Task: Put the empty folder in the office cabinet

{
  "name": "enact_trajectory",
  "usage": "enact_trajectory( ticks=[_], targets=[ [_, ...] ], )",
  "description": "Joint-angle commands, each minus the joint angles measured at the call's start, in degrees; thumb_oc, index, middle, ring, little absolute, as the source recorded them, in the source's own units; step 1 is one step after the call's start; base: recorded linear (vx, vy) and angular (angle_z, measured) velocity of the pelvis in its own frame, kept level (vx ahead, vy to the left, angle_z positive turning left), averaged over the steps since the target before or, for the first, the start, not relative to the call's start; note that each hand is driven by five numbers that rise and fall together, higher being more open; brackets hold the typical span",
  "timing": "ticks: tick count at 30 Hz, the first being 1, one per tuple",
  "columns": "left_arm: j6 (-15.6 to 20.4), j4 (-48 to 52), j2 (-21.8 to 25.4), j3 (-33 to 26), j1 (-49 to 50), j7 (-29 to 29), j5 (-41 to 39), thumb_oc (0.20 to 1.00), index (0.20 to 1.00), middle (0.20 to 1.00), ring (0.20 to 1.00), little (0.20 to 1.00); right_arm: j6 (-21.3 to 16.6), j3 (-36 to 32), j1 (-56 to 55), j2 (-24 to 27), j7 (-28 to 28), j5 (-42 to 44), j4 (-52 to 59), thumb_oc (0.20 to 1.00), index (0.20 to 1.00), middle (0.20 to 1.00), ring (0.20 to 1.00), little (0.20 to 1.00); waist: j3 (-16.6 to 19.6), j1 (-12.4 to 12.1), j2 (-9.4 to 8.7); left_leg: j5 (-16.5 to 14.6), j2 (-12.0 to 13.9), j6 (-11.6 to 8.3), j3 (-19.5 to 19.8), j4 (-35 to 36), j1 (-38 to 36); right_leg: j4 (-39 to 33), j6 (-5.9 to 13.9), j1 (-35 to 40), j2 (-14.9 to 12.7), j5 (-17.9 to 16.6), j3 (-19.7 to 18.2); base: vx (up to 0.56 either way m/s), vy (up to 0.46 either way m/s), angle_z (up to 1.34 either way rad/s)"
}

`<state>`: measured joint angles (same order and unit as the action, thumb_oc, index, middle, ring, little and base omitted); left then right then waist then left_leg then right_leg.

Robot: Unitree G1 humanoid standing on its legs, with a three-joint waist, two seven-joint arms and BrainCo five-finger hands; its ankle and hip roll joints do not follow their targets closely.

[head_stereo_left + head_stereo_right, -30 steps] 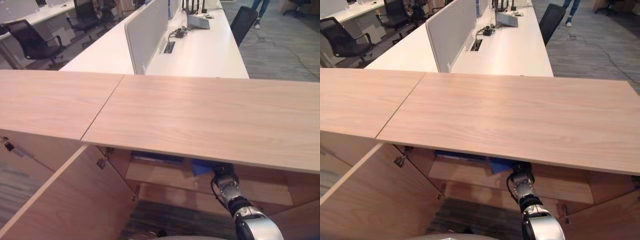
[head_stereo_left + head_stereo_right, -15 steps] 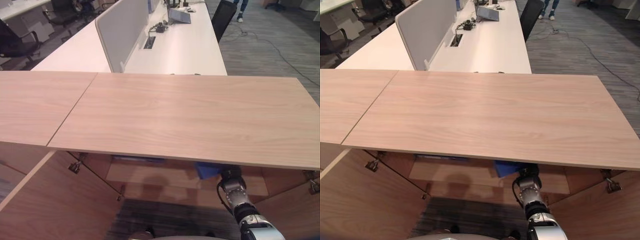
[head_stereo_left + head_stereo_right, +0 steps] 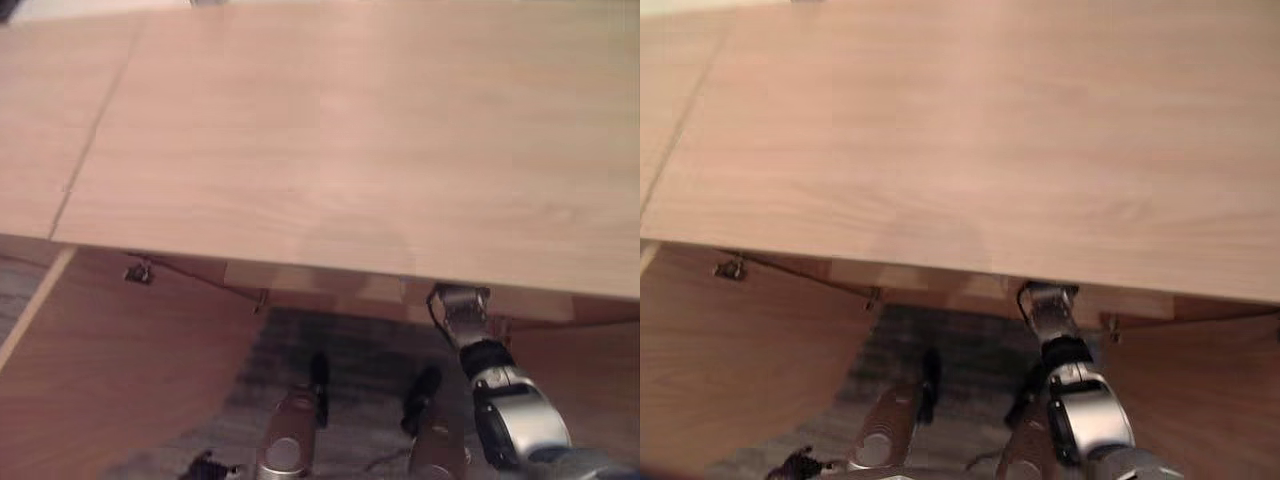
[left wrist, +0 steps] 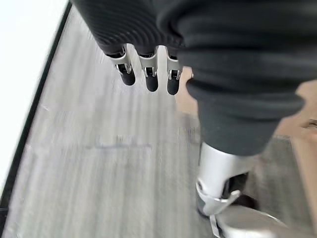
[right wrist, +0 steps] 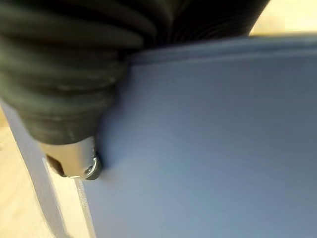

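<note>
The blue folder (image 5: 213, 148) is seen from very close in the right wrist view, its flat face crossing the frame with one edge against pale wood. My right hand (image 5: 74, 158) has its thumb pressed on that face beside the dark ribbed cover. In the eye views my right arm (image 3: 505, 400) reaches in under the wooden cabinet top (image 3: 330, 130), which hides the hand and the folder. My left hand (image 4: 148, 74) hangs over the grey floor with relaxed fingers, holding nothing.
The cabinet's left door (image 3: 110, 370) stands open toward me, and the right door (image 3: 1210, 390) is open too. The front edge of a shelf (image 3: 330, 285) shows just below the top. Dark carpet (image 3: 350, 350) lies in front of the opening.
The camera has tilted down, so the desks beyond have left the picture and the cabinet top has risen in it. The blue corner by my right wrist is now hidden under the top.
</note>
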<state>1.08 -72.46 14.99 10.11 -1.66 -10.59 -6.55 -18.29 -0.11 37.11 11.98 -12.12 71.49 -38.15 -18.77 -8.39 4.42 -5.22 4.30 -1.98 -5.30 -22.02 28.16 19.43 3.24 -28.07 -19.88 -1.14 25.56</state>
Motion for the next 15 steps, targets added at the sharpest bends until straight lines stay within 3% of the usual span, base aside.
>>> enact_trajectory(
  ticks=[1,2,5,15],
  targets=[
    [0.4,0.2,3.9,2.9,2.2,-1.0,-2.8,1.000,1.000,1.000,1.000,1.000,-6.8,-1.1,3.3,3.6,0.1,-0.2,8.9,0.200,0.200,0.200,0.200,0.200,1.3,-0.7,-0.79,-1.8,-0.7,0.18,2.2,-4.0,6.2,9.9,4.12,-3.5,-3.7,4.1,-4.7,-0.09,-0.022,0.19],
    [0.5,0.9,4.5,4.0,1.6,-1.6,-2.2,1.000,1.000,1.000,1.000,1.000,-8.2,-0.9,5.3,5.0,-0.6,-0.7,10.1,0.200,0.200,0.200,0.200,0.200,1.1,-0.5,-0.35,-3.3,-0.6,0.44,2.8,-8.6,10.1,14.8,3.32,-7.5,-4.5,6.3,-6.0,-0.07,-0.015,0.15],
    [0.4,1.3,4.7,4.4,1.1,-1.8,-2.1,1.000,1.000,1.000,1.000,1.000,-8.9,-1.0,6.0,5.5,-1.3,-1.2,10.9,0.200,0.200,0.200,0.200,0.200,1.3,-0.4,-0.35,-4.5,-0.6,0.60,2.9,-11.6,12.8,17.9,2.85,-10.0,-4.9,7.7,-6.8,-0.03,-0.022,0.19],
    [0.2,1.9,6.3,6.4,-0.7,-4.3,-2.4,1.000,1.000,1.000,1.000,1.000,-13.6,-2.8,14.1,11.4,-5.4,-1.3,10.3,0.200,0.200,0.200,0.200,0.200,2.1,0.2,-0.20,-10.8,-0.3,1.48,4.6,-31.1,29.2,37.4,-1.76,-26.8,-8.2,17.0,-13.8,-0.01,-0.048,0.01]
  ],
)
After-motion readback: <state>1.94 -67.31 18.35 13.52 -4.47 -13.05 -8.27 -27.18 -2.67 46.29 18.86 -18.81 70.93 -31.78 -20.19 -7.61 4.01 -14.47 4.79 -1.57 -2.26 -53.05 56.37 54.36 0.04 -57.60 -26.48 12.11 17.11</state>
